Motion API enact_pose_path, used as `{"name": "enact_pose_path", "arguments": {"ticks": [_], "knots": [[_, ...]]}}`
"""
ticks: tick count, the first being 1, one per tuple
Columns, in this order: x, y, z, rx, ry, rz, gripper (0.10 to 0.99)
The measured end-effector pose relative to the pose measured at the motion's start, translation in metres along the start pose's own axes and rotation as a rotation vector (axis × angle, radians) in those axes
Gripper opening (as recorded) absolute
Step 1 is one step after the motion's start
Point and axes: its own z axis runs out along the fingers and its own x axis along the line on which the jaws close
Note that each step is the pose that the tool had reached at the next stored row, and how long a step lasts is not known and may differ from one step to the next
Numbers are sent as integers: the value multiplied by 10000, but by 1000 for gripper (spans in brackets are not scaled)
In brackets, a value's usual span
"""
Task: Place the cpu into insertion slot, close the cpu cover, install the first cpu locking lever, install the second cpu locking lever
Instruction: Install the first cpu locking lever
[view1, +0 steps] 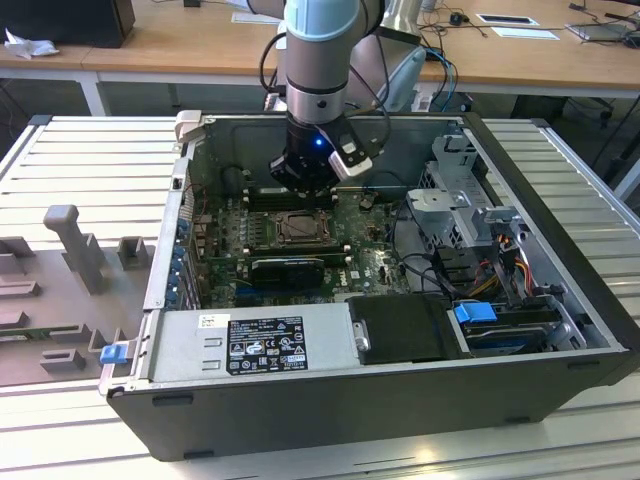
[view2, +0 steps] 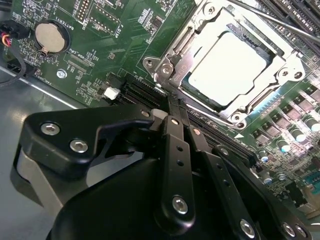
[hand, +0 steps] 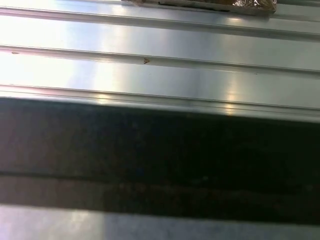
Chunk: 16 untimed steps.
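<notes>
- Low in the exterior view, the open computer case (view1: 400, 390) lies on its side on the ribbed metal table (view1: 90, 170), likely so the motherboard (view1: 370, 265) faces up within reach.
- Mid-frame, the insertion slot (view1: 303, 229) holds the cpu (view2: 225, 65), and the cpu cover (view2: 260, 102) lies flat around it.
- The pincer (view2: 171, 102) hangs just beside, clenched on nothing.
- Wooden tables (view1: 180, 50) line the top edge.
</notes>
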Motion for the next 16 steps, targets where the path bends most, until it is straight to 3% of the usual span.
{"name": "enact_pose_path", "arguments": {"ticks": [9,14,16], "knots": [[-6,-3,21,109,8,-3,106],[-5,-9,43,113,11,-2,106],[-5,-9,44,53,6,-2,106]]}}
